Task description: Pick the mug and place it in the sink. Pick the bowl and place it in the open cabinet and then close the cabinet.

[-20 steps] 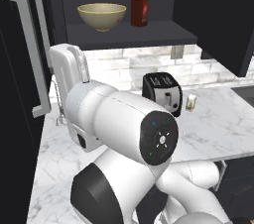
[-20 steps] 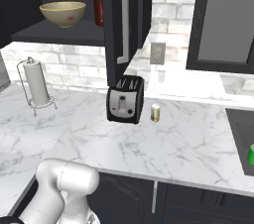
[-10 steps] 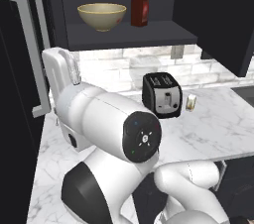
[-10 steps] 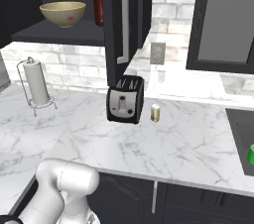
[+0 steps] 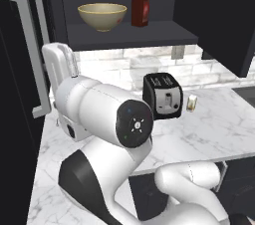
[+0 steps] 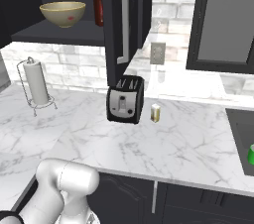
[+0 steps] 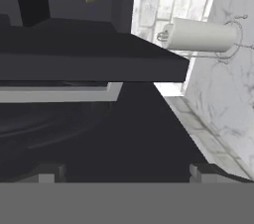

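While the bowl (image 5: 102,16) already sits on the shelf of the open cabinet (image 5: 129,36) beside a red bottle (image 5: 140,7), the arm has swung further left over the last second, apparently toward the cabinet door (image 7: 89,62). The mug (image 6: 251,154) is in the sink (image 6: 241,139). The gripper (image 7: 121,172) is spread wide, holding nothing.

base views: behind arm, both face toaster (image 5: 163,95) counter | hand view: rolled, close by cabinet (image 7: 89,59)
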Available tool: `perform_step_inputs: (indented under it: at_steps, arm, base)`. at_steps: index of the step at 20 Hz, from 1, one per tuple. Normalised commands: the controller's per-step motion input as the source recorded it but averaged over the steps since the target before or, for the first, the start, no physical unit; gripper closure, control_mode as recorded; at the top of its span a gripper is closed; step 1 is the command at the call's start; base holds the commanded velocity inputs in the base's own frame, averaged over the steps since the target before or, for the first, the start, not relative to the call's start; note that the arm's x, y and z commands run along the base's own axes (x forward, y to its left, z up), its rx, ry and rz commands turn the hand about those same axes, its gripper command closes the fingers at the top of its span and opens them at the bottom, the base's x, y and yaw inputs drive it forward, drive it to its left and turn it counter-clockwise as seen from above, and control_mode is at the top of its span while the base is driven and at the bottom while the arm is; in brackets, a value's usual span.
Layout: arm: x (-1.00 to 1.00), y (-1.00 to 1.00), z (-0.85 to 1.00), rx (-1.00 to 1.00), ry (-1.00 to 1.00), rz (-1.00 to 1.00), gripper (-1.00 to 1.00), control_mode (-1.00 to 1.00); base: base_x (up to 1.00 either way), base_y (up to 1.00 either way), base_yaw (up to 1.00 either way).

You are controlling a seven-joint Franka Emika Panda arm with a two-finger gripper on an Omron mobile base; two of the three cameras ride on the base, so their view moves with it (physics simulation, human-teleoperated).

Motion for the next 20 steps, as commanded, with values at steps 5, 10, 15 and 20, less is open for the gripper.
perform_step_inputs:
  at_steps: [5, 10, 15, 20]
  arm:
    - [0.20, 0.01, 0.00, 0.00, 0.00, 0.00, -1.00, -1.00]
    - [0.22, 0.12, -0.10, 0.00, 0.00, 0.00, -1.00, -1.00]
    - [0.32, 0.13, -0.18, 0.00, 0.00, 0.00, -1.00, -1.00]
    - [0.45, 0.02, -0.11, 0.00, 0.00, 0.00, -1.00, -1.00]
  base:
    - [0.00, 0.00, 0.00]
    - [0.00, 0.00, 0.00]
    - [0.00, 0.00, 0.00]
    - [0.00, 0.00, 0.00]
